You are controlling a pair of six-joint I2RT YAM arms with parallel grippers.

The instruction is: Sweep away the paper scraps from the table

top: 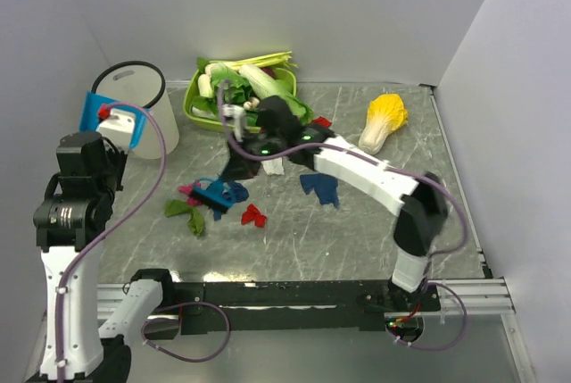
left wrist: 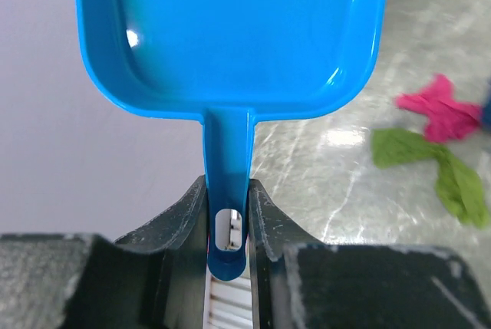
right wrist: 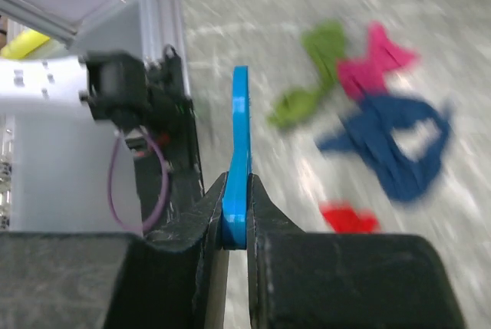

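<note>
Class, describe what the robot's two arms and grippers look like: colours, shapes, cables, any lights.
The left arm and right arm both have white shell links joined by black cylindrical joints. A thin purple cable loops along each. Small green lights glow near the right wrist. The left gripper and right gripper are black, tapering to wedge tips with scuffed greyish edges.

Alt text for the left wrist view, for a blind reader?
The left end effector is shut on the handle of a blue dustpan, whose tray fills the top. At the right edge, a pink paper scrap and a green paper scrap lie on the marbled table.
</note>
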